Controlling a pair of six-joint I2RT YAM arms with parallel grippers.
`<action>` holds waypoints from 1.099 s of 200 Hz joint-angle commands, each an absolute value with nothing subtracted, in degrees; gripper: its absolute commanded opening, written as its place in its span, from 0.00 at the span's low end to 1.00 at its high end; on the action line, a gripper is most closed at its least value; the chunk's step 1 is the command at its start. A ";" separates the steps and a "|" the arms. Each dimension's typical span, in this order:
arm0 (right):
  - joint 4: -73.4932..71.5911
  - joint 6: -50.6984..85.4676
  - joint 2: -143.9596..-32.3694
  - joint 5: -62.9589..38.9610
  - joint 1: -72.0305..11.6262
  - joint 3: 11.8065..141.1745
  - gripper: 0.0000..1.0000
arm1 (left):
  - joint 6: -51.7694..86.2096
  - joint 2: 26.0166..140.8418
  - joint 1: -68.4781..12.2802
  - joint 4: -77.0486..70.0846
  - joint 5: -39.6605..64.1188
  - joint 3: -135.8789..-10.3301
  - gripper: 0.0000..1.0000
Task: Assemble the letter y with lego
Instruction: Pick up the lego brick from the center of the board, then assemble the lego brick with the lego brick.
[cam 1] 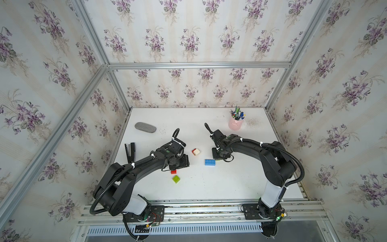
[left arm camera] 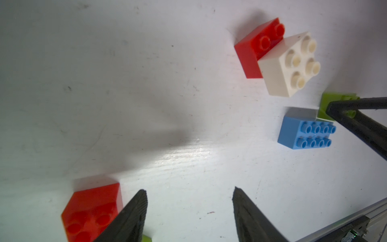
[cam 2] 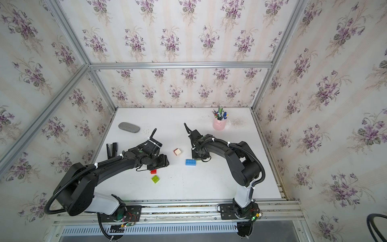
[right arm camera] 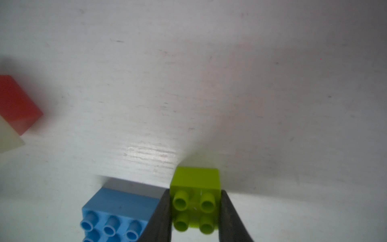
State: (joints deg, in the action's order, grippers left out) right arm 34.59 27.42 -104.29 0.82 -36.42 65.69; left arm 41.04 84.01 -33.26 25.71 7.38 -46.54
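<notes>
On the surface (cam 1: 230,184) you're seeing a white brick (cam 1: 196,152) riding half over a red brick (cam 1: 193,151), the blue brick (cam 1: 210,162) lying nearby, a second red brick (cam 1: 173,172) and a green brick (cam 1: 176,179) lying close together, and a second green brick (right arm camera: 195,180) being pinched by the right pincer (right arm camera: 195,209) just beside the blue, all sitting studs-up.

Both the left arm (cam 1: 134,174) and the right arm (cam 1: 270,159) are built of matte black rounded links, each with one white lower segment (cam 1: 272,192) above a black bolted base plate (cam 1: 250,211). Black corrugated conduit (cam 1: 251,141) runs along each arm, fastened with white zip ties (cam 1: 261,144). A small green light (cam 1: 278,218) glows at the right base. The left gripper (left arm camera: 189,189) has black, wedge-shaped, finely ridged fingers (left arm camera: 129,218).
</notes>
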 commanded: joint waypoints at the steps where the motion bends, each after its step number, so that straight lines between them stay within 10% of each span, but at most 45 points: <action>1: 35.57 28.58 -102.75 1.28 -36.52 65.65 0.27 | 40.38 83.94 -33.20 25.14 7.38 -46.65 0.67; 220: 33.92 34.63 -97.90 -7.40 -37.23 60.65 0.19 | 40.16 83.26 -33.22 23.68 7.20 -44.77 0.67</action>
State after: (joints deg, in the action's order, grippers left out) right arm 34.09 33.12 -97.14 -8.14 -37.12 60.80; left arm 39.99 83.22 -33.28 24.43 7.40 -44.86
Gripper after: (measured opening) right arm 0.308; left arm 0.672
